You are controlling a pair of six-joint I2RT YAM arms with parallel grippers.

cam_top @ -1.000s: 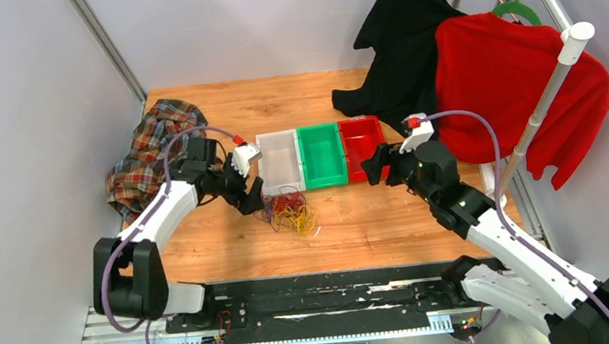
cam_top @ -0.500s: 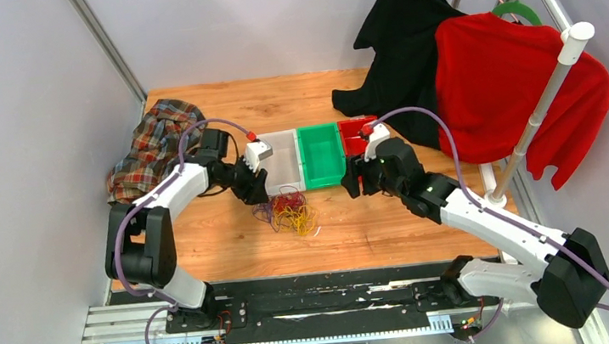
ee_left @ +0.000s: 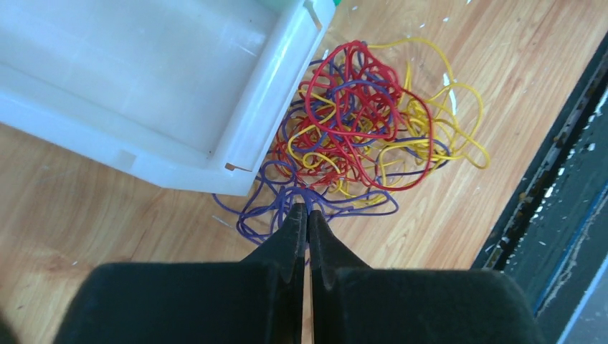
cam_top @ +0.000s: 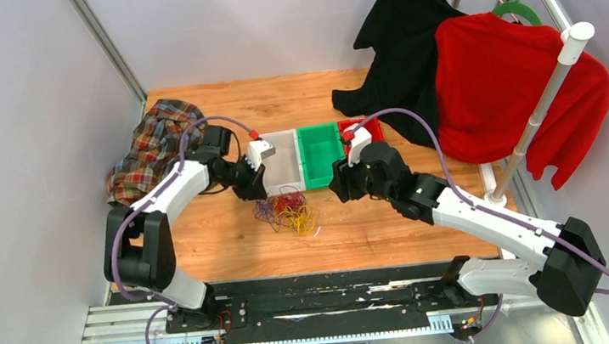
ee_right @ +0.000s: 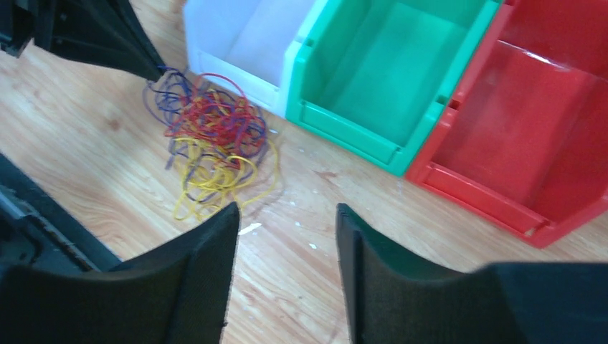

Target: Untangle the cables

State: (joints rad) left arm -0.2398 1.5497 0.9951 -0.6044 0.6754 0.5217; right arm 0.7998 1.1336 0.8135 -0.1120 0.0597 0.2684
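One strand first: pinching a purple loop of the cables [ee_left: 351, 118], heaped against the white bin [ee_left: 143, 79], in the tightly closed left gripper [ee_left: 307, 213]; hovering the half-open, empty right gripper [ee_right: 287, 215] nearby. Next, likely pinning the heap with it while pulling purple free.

The cables [ee_left: 358, 122] lie in one loose knot on the wooden surface [ee_left: 516, 43], pushed up against the front corner of the white bin [ee_left: 265, 107]. Red loops sit on top in the middle, curly and overlapping. Yellow ones spread wider, toward the near edge of the surface. Purple ones run underneath and trail out to the left (a couple hug the bin's wall). All three colours thread through each other. The left tool [ee_left: 307, 209] has its tips pressed together right at an outer purple loop; whether it pinches the strand, I can't tell.
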